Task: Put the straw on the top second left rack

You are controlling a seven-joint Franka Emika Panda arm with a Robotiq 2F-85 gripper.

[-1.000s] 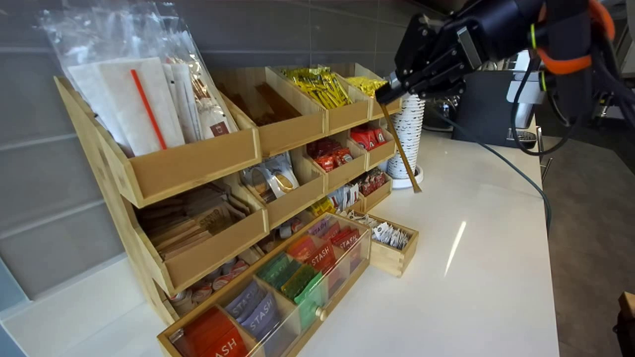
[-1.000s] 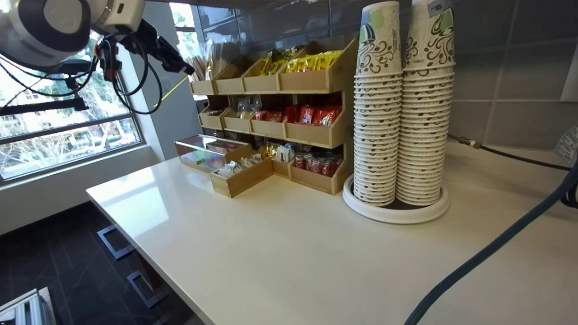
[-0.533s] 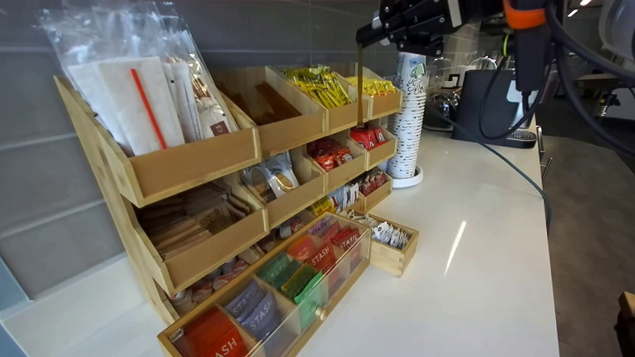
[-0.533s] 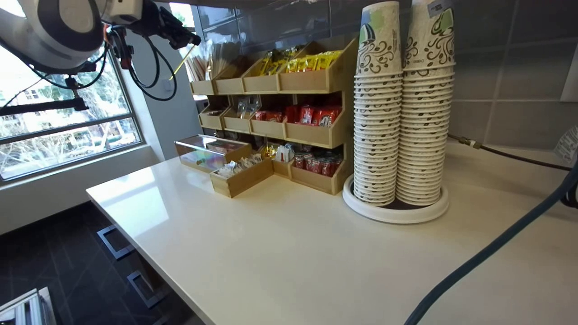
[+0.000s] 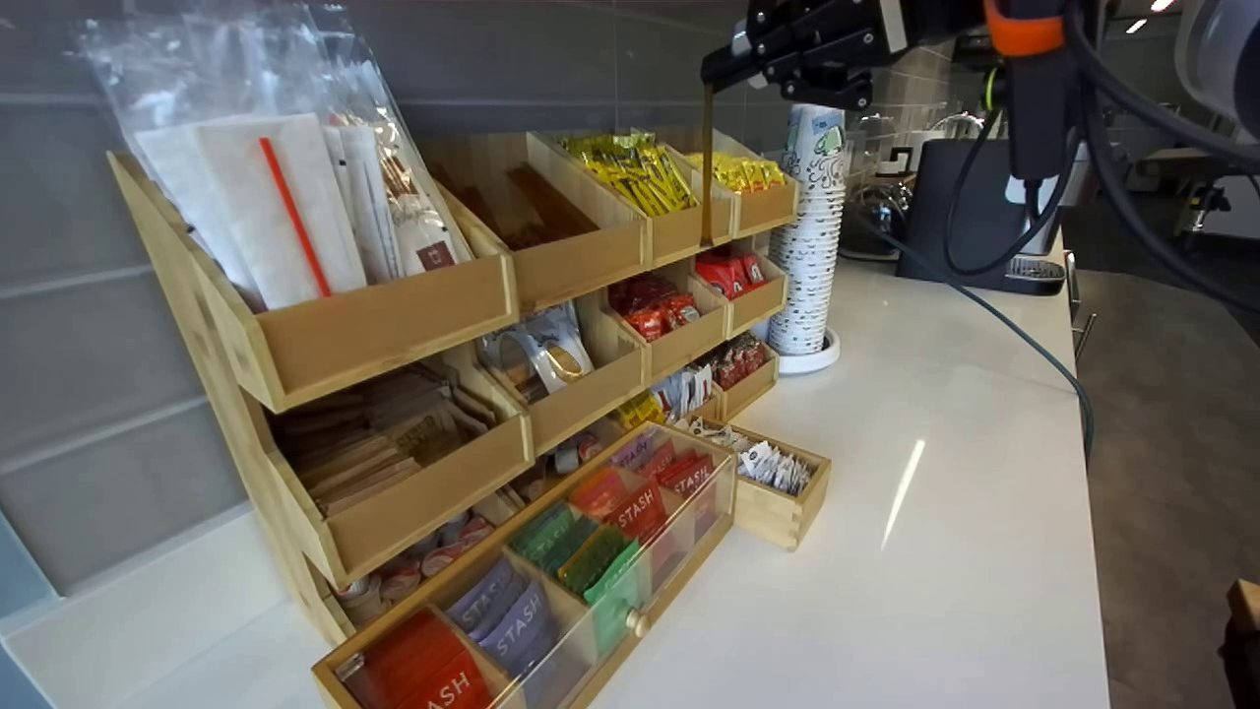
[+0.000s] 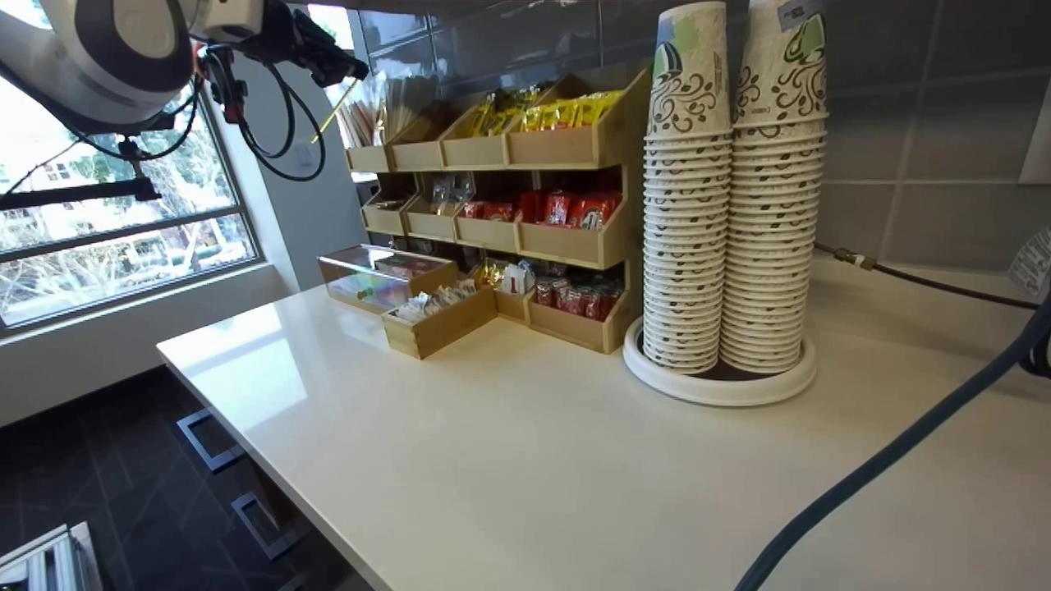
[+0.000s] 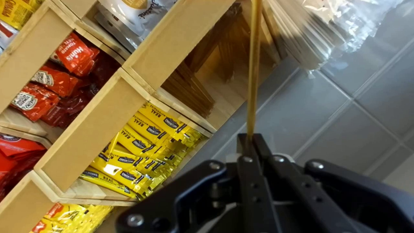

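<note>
Straw (image 5: pixel 707 167) first: saw it pinched by one end between the narrow jaws of the end effector (image 7: pixel 249 139), hanging down, raised off the bench (image 5: pixel 886 611) and outside the top second left rack (image 5: pixel 581 264). Found that rack, with brown sticks (image 7: pixel 189 89) in it, along the bench's wall-side edge. Noted yellow packets (image 5: pixel 635 177) just beside, stacked cups (image 6: pixel 686 246) farther along that edge, and a clear-fronted box (image 6: pixel 435 277) nearer the window-side edge.

Tan straw (image 7: pixel 254 64), black end effector (image 7: pixel 250 142) near that light-wood organiser (image 5: pixel 581 262); yellow packets (image 5: pixel 638 175) in it, swirl-print white cups (image 6: pixel 686 213) beside.
</note>
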